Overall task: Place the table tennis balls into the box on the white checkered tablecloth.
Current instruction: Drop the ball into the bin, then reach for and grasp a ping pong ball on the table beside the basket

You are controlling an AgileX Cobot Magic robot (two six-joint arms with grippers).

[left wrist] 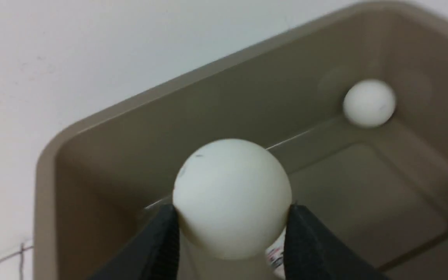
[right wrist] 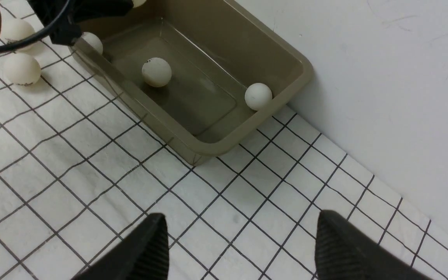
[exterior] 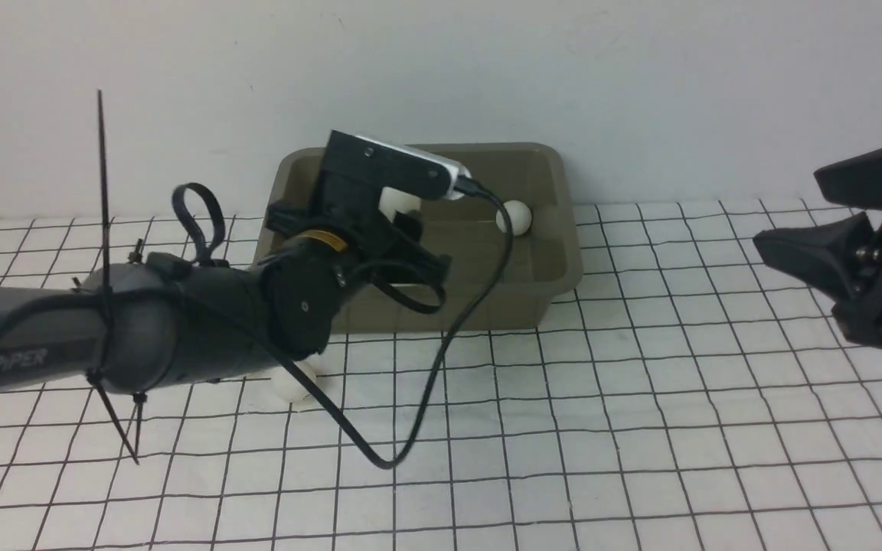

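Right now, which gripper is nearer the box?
Left. The left gripper holds a table tennis ball over the box; the right gripper hangs open over the checkered tablecloth, off to the box's right.

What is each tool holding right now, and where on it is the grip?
The left tool pinches one table tennis ball by its opposite sides, over the box. The right tool is open above the tablecloth, holding nothing.
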